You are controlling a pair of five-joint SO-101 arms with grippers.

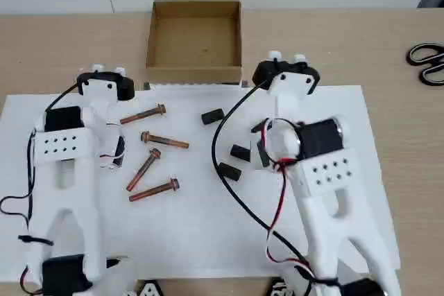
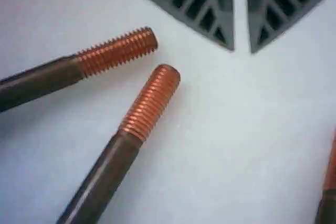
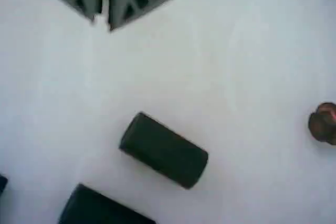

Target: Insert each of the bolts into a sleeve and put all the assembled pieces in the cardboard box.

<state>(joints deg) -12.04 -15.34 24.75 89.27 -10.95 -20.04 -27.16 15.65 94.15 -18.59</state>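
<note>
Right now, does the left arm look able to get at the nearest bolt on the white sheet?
Probably yes. The left gripper hangs just off the threaded end of the bolt, with bare sheet between them. A second bolt lies close beside it, and the jaws stand nearly shut, so open first.

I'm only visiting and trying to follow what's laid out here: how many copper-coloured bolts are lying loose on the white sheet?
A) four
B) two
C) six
A: the high view shows four bolts lying separately on the white sheet, each one bare along its shaft.
</note>
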